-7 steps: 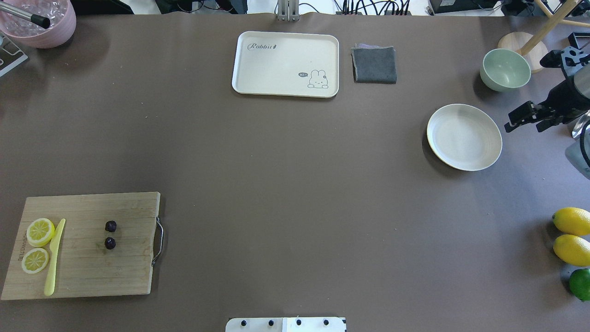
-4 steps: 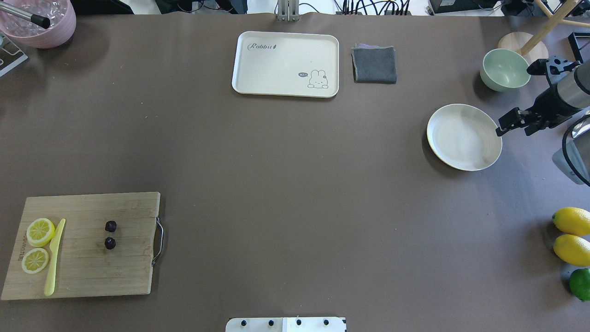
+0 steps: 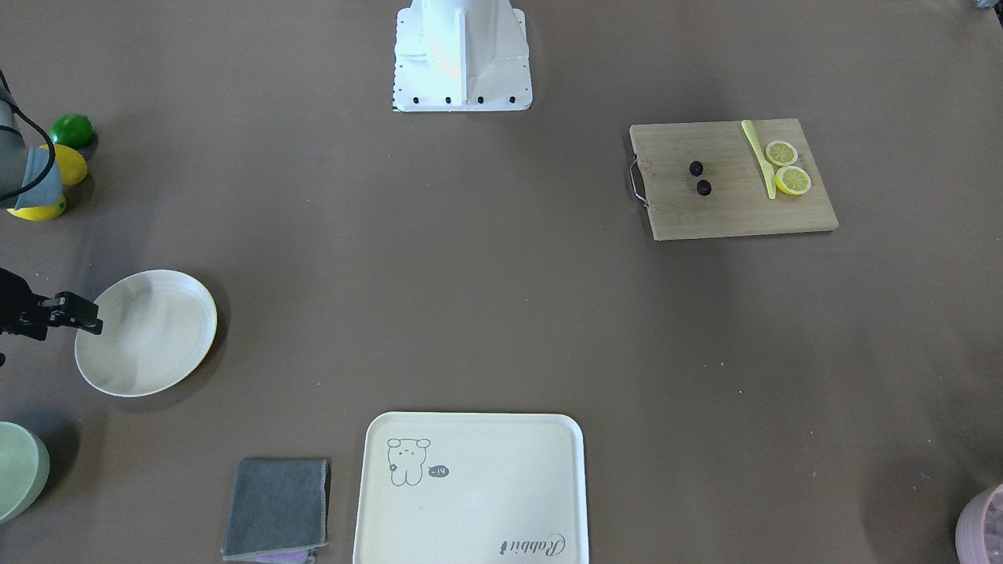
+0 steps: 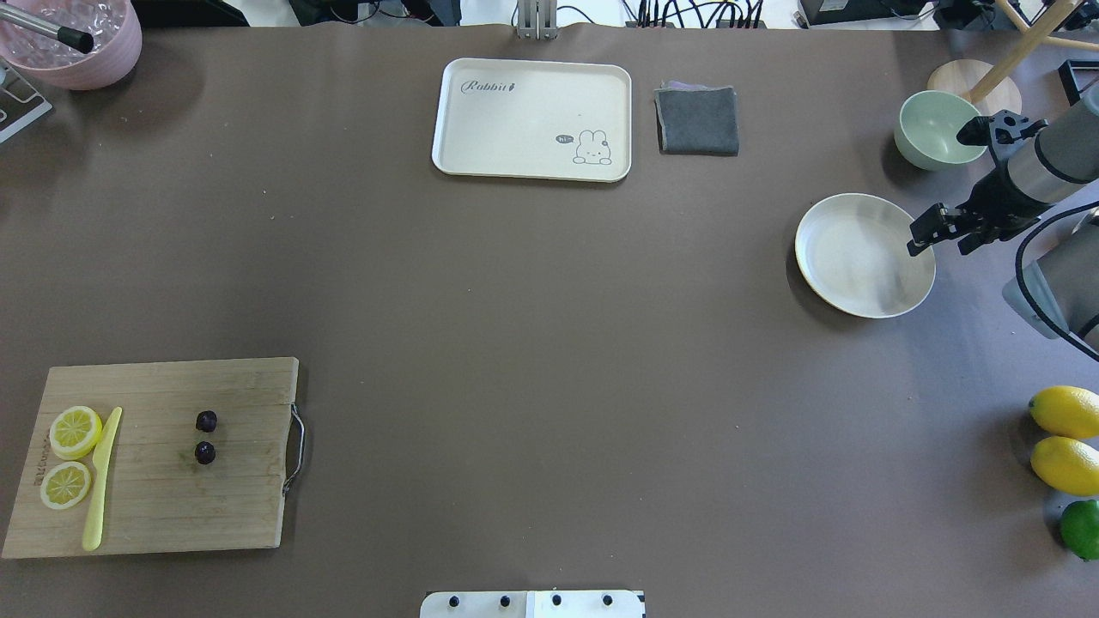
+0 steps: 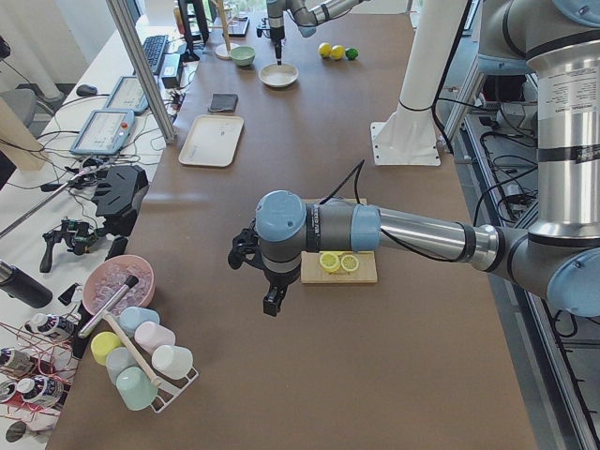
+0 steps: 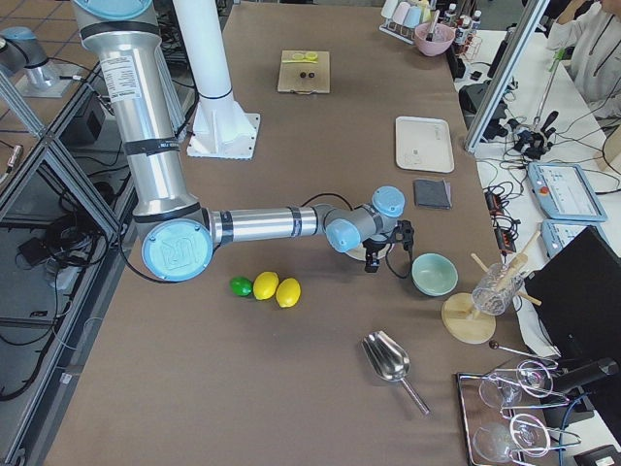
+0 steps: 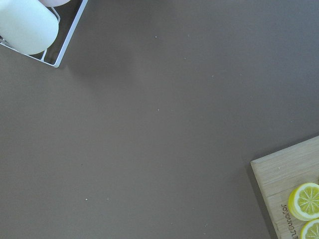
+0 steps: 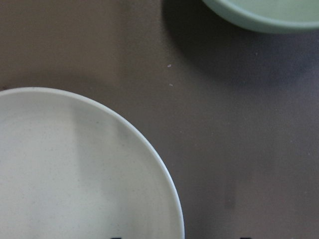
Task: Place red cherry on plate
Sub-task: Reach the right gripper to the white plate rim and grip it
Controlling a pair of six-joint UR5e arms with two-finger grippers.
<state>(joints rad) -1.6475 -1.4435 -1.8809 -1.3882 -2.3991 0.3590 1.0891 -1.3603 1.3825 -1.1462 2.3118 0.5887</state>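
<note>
Board (image 4: 154, 498) sits way across the table from the plate (image 4: 846, 275), on the robot's left. Right gripper (image 4: 936, 239) has slid in from outside the plate and now hangs over its rim, jaws apart, nothing in them. So it's at the drop spot empty-handed. Left gripper (image 5: 272, 302) is far from the plate, by the board; can't tell its jaws. Cherry (image 4: 205, 452) is on the board, nowhere near the plate.

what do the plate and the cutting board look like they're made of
The plate: cream, matte, faintly speckled; likely melamine or fibre plastic, though ceramic is possible. The cutting board: pale bamboo or wood, going by its parallel grain strips, dull finish, with a shiny metal wire handle.
</note>
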